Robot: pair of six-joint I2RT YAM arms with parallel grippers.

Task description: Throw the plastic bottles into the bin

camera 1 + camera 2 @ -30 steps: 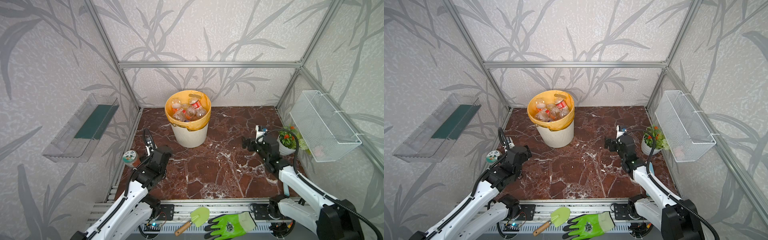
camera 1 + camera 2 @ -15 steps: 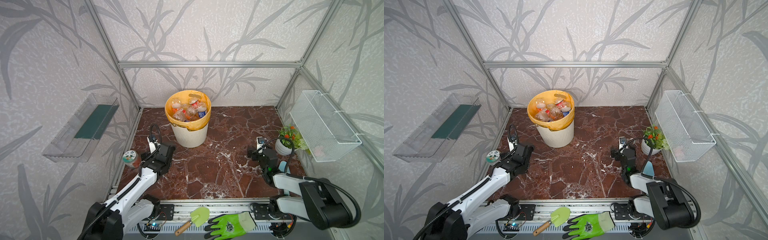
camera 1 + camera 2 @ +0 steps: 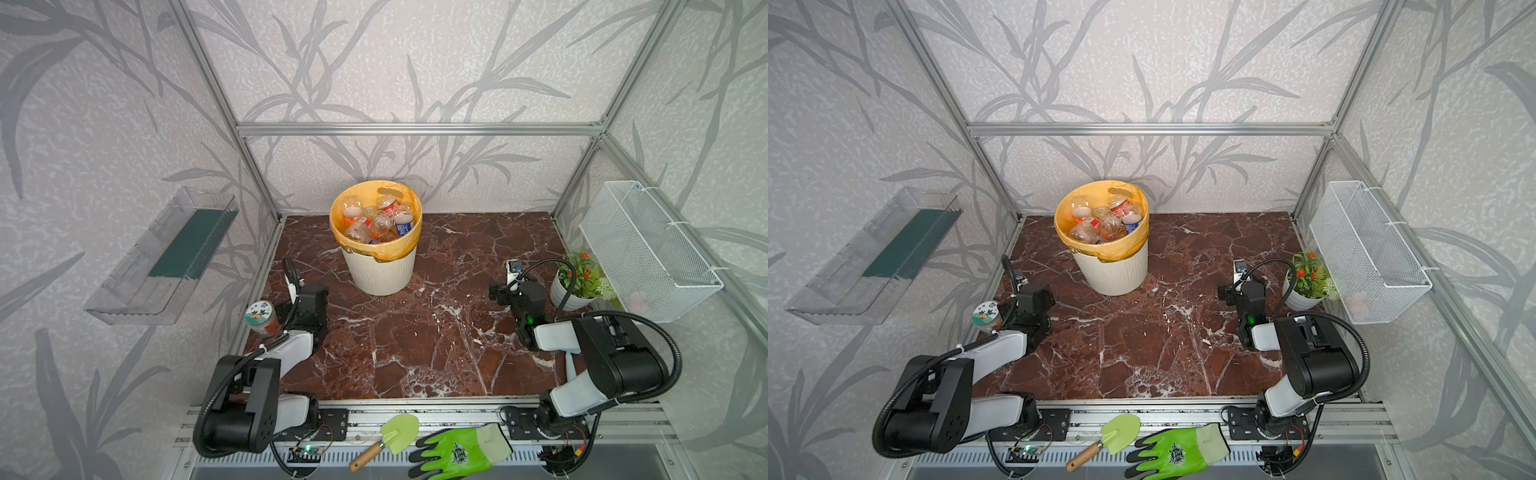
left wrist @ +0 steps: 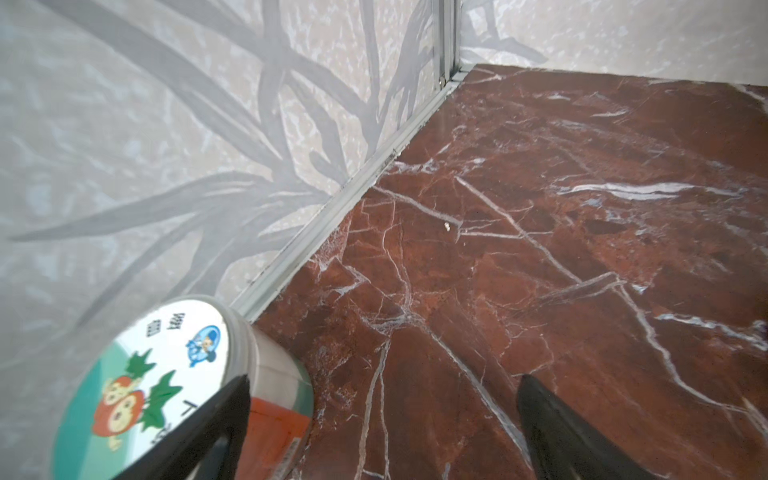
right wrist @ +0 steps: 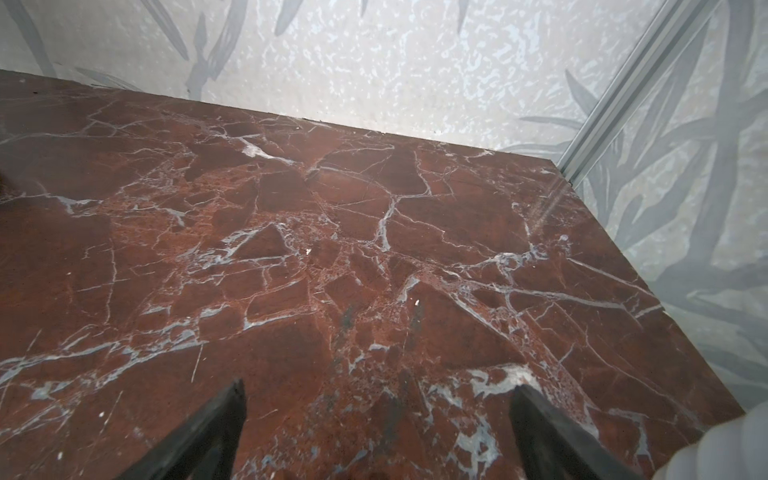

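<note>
On the red-brown marble table (image 3: 415, 345), seen in both top views, the two arms lie folded low near the front edge. A white wire basket (image 3: 648, 257) hangs on the right wall and a clear tray (image 3: 166, 257) on the left wall. The bin (image 3: 380, 274), cream-white and ribbed with a yellow-orange bag over its rim, stands upright at the far middle of the table, well apart from both arms. The left arm (image 3: 286, 349) sits along the left edge, the right arm (image 3: 557, 336) along the right. A green glove (image 3: 461, 453) and a green trowel (image 3: 390, 434) lie on the front rail. A small potted plant (image 3: 577, 282) stands just beside the right arm's wrist, near the basket. A short jar (image 3: 261, 318) with a cartoon lid stands just beside the left gripper (image 4: 384, 378); whether a finger touches it cannot be told. The plastic bottles (image 3: 374, 220) lie heaped inside the bin, close to its rim. Both claws stand apart and hold nothing, the left over bare marble and the right gripper (image 5: 379, 384) likewise.
</note>
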